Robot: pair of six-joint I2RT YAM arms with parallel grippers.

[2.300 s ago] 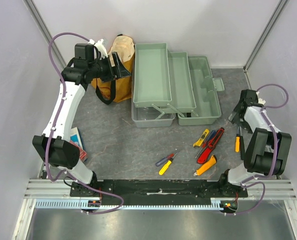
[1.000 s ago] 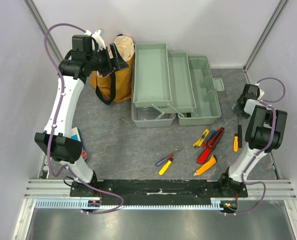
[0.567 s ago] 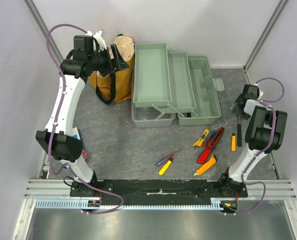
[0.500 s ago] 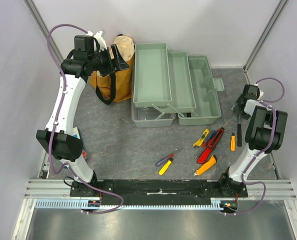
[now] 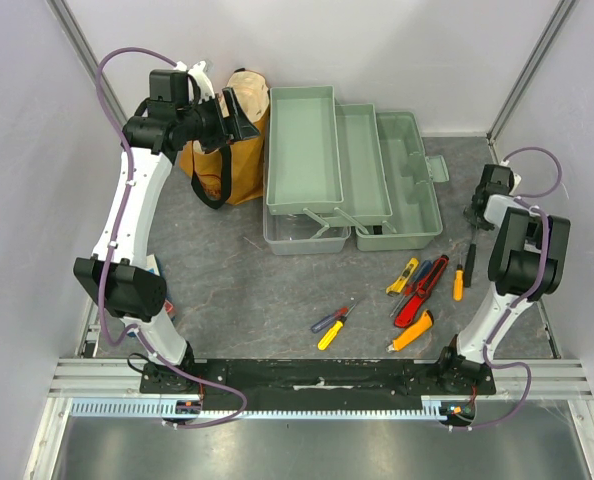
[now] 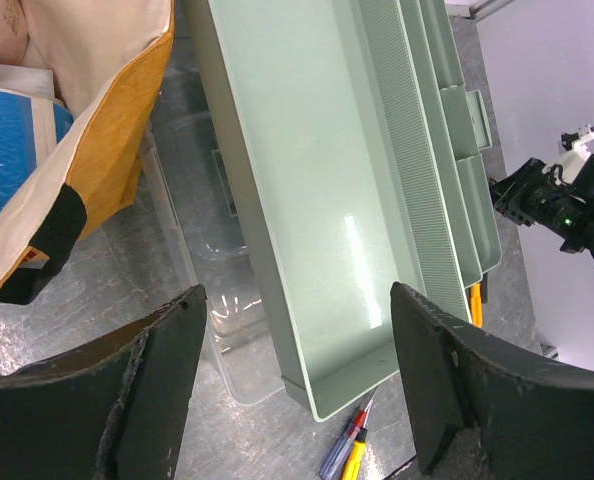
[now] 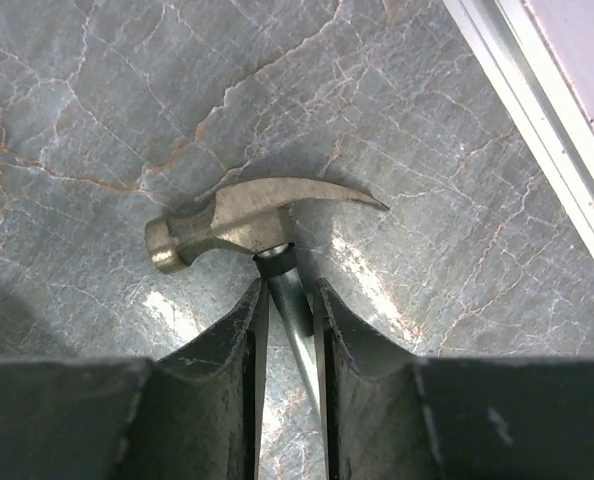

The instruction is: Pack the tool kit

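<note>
Steel-headed hammer [image 7: 239, 222] on the tabletop [image 7: 87, 90], neck clamped in right claw [image 7: 289, 292] (overhead shows perhaps only its handle); left claw [image 6: 297, 300] gapes.

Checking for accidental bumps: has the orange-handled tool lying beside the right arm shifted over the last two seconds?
Yes. The orange-handled tool has slid left, closer to the red-handled tool, which stayed put.
</note>
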